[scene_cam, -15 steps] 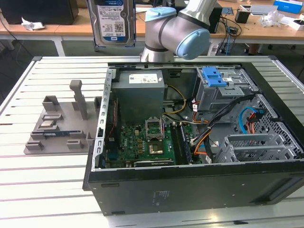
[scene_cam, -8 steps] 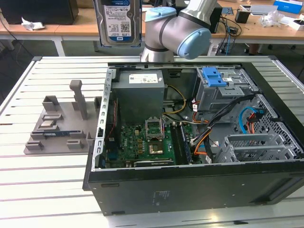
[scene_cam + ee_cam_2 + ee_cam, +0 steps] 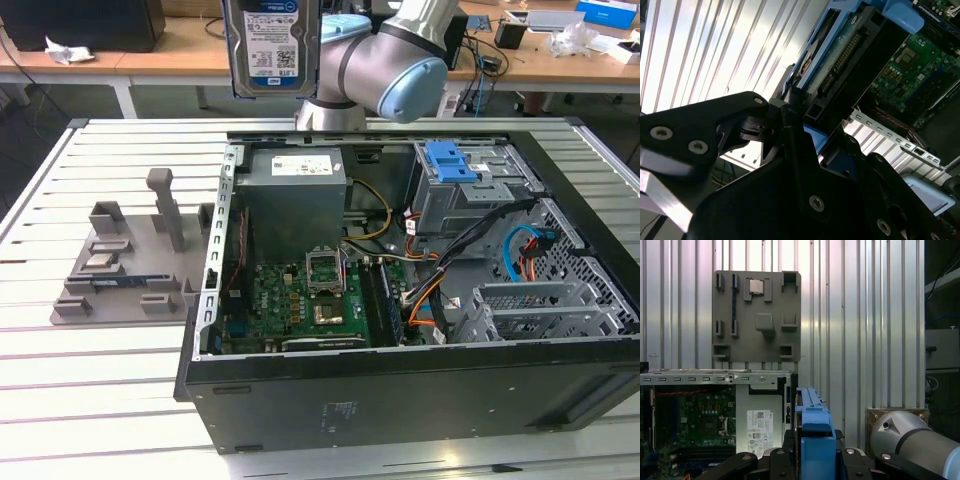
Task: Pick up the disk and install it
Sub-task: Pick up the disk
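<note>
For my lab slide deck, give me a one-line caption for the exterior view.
The arm holds the disk raised, label toward the camera, beside the open computer case on the slatted table.

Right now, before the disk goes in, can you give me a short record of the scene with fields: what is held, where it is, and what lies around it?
held: the disk, upright, label facing the exterior view
gripper: gripper shut on the disk by its blue-framed edge
disk position: in the air, not yet inside the open computer case
inside the case: power supply; blue bracket on the grey drive cage
beside the case: grey fixture tray, at the exterior view's left
support: slatted metal table
</note>
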